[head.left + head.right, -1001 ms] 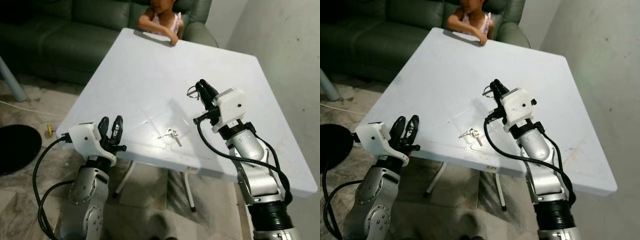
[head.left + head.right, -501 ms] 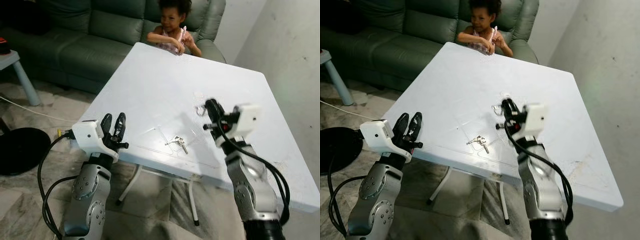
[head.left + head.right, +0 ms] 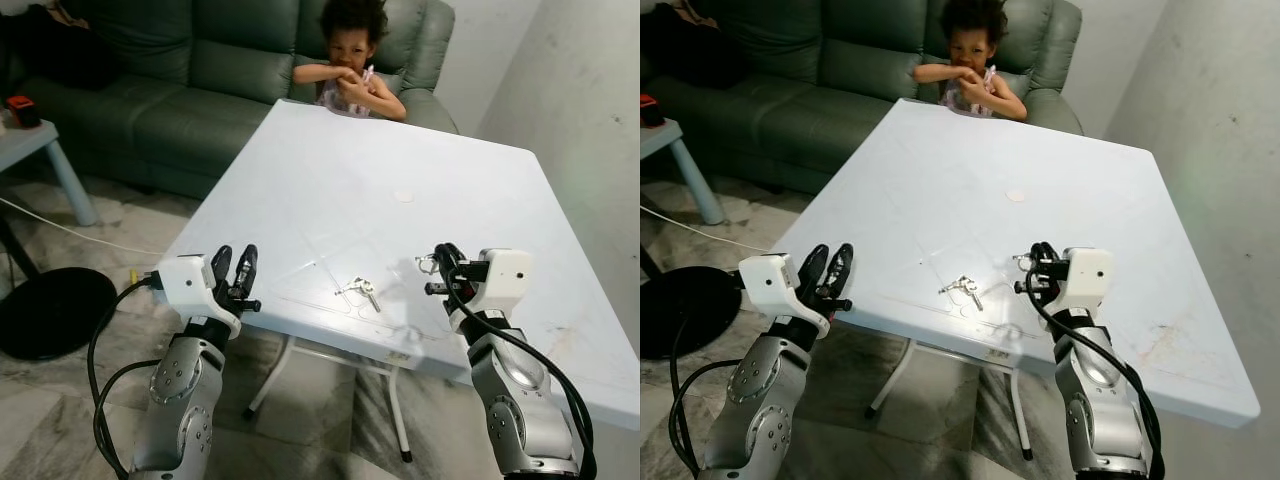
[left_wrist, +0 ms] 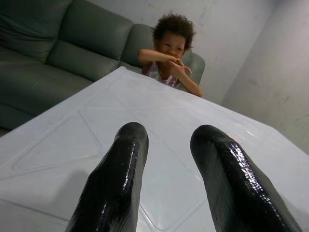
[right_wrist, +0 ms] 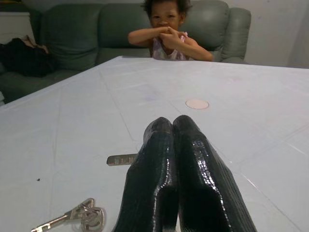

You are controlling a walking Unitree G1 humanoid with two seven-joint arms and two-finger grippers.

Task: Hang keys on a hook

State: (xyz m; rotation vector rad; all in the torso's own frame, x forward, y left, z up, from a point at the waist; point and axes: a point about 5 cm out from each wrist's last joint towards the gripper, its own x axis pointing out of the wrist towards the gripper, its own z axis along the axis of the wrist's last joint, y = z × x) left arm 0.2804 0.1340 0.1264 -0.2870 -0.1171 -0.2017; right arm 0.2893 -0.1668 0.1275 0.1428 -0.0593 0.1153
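Observation:
A bunch of keys (image 3: 362, 290) lies on the white table (image 3: 330, 170) near its front edge. My right gripper (image 3: 440, 258) hovers just right of it, shut on a second key ring (image 3: 427, 265); the right wrist view has that ring's key blade (image 5: 120, 159) poking out beside the closed fingers (image 5: 164, 145). A small pale round disc (image 3: 403, 196) sits on the table farther back. My left gripper (image 3: 236, 253) is open and holds nothing, at the table's front left corner, with its fingers (image 4: 125, 150) apart.
A person (image 3: 350, 70) sits at the far edge with arms raised over the table. A green sofa (image 3: 150, 70) stands behind, a small side table (image 3: 40, 130) and a black round object (image 3: 50, 310) lie to the left, and a wall (image 3: 590, 90) is on the right.
The camera has risen and tilted up. My right gripper has drawn back toward the front edge with the key ring in it. The person has lifted their arms.

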